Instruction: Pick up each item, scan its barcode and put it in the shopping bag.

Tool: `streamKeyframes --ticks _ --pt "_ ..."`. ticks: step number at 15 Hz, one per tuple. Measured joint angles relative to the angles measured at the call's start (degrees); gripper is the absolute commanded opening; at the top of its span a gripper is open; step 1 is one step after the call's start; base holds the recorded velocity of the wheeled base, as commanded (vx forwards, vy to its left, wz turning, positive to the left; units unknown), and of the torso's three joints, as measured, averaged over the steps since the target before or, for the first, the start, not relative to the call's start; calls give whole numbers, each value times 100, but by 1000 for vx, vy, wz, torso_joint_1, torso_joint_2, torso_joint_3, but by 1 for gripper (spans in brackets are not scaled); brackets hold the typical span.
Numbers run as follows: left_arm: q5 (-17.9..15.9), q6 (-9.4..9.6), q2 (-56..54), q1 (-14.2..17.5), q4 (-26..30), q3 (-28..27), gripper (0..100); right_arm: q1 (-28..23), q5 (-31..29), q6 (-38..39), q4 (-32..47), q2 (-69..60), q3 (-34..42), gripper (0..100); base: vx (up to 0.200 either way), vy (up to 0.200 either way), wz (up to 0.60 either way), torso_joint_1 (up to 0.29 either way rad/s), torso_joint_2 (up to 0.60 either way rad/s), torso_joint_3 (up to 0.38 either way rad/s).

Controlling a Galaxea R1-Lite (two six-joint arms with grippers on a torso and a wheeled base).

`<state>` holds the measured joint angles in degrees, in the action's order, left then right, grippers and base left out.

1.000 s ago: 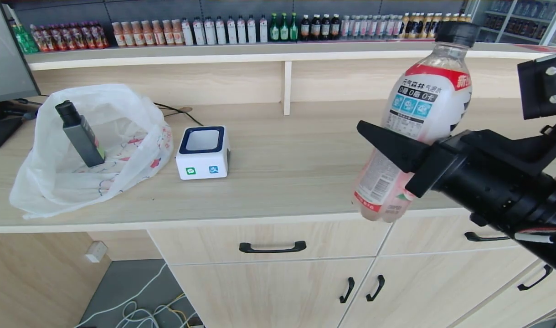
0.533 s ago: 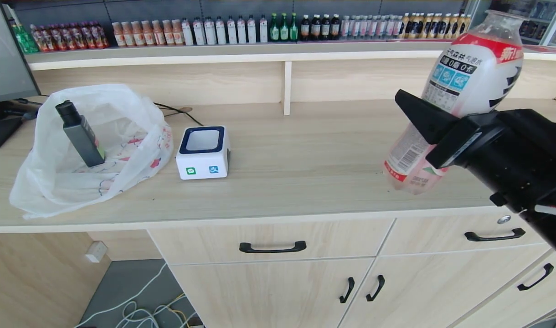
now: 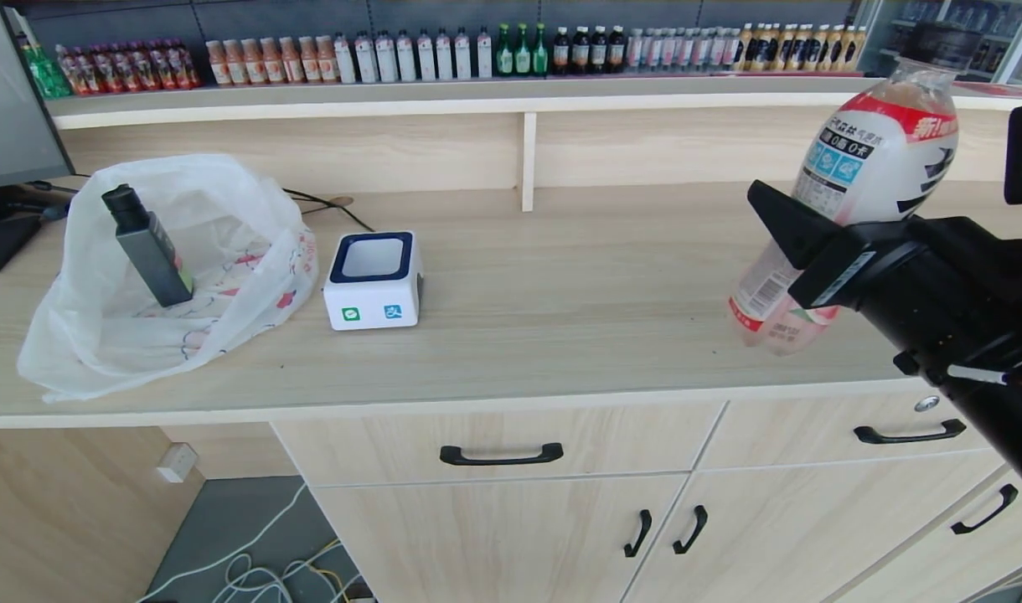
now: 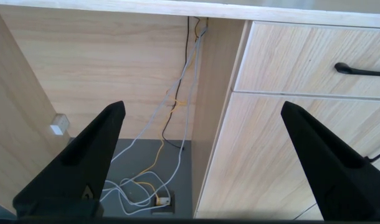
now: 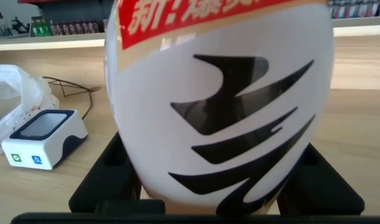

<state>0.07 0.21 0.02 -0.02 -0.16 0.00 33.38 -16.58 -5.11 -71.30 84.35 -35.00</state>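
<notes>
Up at the right end of the surface [image 3: 561,293], the right tool [image 3: 817,239] is clamped around the middle of a drink bottle [image 3: 875,159]. The bottle is clear, with pinkish liquid, a white and red label and a black cap. It is tilted, its cap leaning up and away to the right and its base over the surface near the front edge. In the right wrist view the bottle [image 5: 221,106] sits between the two black fingers.

The left tool [image 4: 202,155] hangs low in front of the cabinet, its fingers spread wide with nothing between them.

The surface is pale wood. Toward its left end lies a white plastic shopping bag [image 3: 59,335], open at the top, with a grey flat bottle [image 3: 147,247] leaning inside. Just beside the bag stands the barcode scanner [image 3: 373,280], a white cube with a dark blue rim, and a black cable [image 3: 327,205] trails behind it. A monitor [image 3: 12,100] shows at the far left edge.

A raised wooden ledge [image 3: 444,92] behind the surface carries a long row of drink bottles [image 3: 444,54]. Below the surface are drawers and doors with black handles [image 3: 501,455]. Left of them is an open bay with a wall socket [image 3: 176,462] and loose cables on the floor [image 3: 260,569].
</notes>
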Motion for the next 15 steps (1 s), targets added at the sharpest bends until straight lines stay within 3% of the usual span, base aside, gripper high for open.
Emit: streamKeyframes --ticks 5,11,15 --pt "-2 9 0 2 0 0 100 -172 106 -37 -154 206 -78 0 0 0 0 0 0 0" --pt "0 -2 0 2 6 0 100 -177 208 -39 -55 302 -210 0 0 200 0 6 5 2" --pt "0 1 0 2 0 0 100 -149 336 -41 -517 501 -347 0 0 200 0 -4 2 1"
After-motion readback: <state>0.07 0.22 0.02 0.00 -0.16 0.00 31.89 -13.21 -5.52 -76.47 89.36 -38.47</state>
